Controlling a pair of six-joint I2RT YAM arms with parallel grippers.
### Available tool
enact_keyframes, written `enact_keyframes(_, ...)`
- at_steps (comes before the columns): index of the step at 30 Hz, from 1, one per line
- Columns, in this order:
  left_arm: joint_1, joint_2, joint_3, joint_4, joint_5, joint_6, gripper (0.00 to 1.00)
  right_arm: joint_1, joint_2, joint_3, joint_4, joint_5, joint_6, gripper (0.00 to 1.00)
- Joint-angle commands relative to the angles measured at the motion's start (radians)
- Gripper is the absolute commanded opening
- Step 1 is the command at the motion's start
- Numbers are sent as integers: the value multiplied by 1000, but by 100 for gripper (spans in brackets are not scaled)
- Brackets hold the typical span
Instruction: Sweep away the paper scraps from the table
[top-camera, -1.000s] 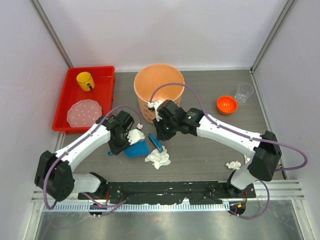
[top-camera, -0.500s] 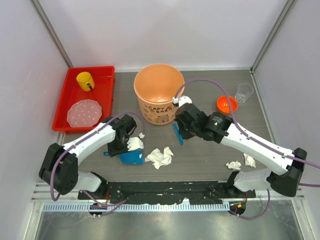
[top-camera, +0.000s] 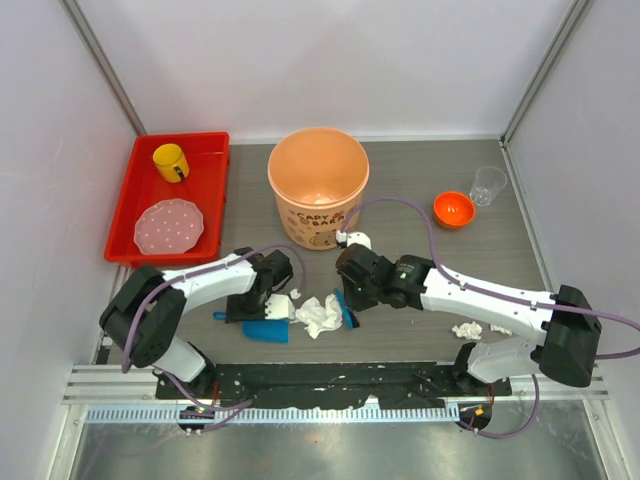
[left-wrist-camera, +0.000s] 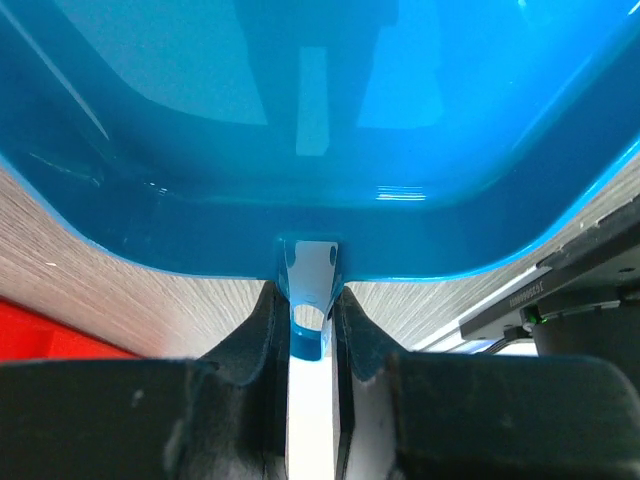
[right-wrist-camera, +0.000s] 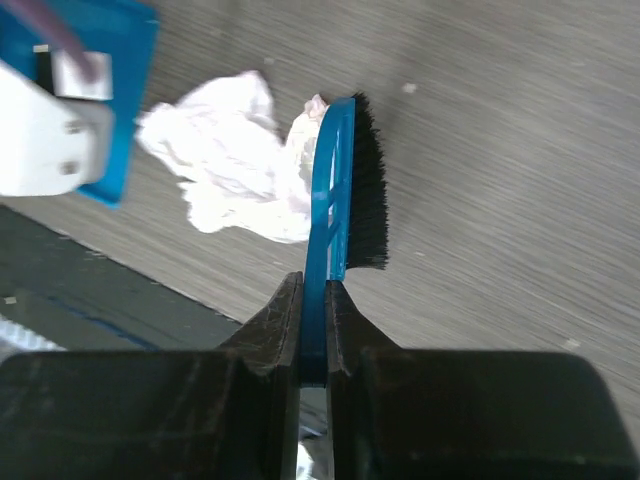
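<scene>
Between my jaws, a paper wad (top-camera: 318, 315) lies on the desk (top-camera: 400, 180); right jaws grip the brush (right-wrist-camera: 335, 190), left jaws the dustpan (top-camera: 265, 331). I should sweep low, bristles flat, toward the pan.

The right arm (top-camera: 470, 295) has swung away from the orange plastic bucket (top-camera: 300, 215) and come down toward the table's (top-camera: 420, 200) near edge. Its blue black-bristled hand brush (top-camera: 345, 309) now stands just right of the large crumpled white paper wad (top-camera: 320, 315). The left arm (top-camera: 205, 283) has folded in, drawing its blue plastic dustpan (top-camera: 265, 331) nearer the front.
</scene>
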Motion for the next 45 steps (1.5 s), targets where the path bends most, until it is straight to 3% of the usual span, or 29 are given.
enact_keyframes(1,-2,19,24,78,37,-63,0,31,-32,-71,322,-119,156,1)
enact_keyframes(5,-2,36,38,95,89,-96,0,31,-45,-171,597,-209,245,1)
enact_keyframes(12,-2,13,57,82,219,-120,0,31,6,-120,779,-223,276,1)
enact_keyframes(16,7,-5,78,76,320,-132,0,30,12,-77,714,-194,236,1)
enact_keyframes(25,100,12,81,92,477,-93,0,30,-58,110,394,99,3,1)
enact_keyframes(33,136,-24,72,127,532,-125,0,31,-106,220,198,160,-123,1)
enact_keyframes(45,399,-319,125,-5,540,-163,0,31,-224,260,7,304,-183,1)
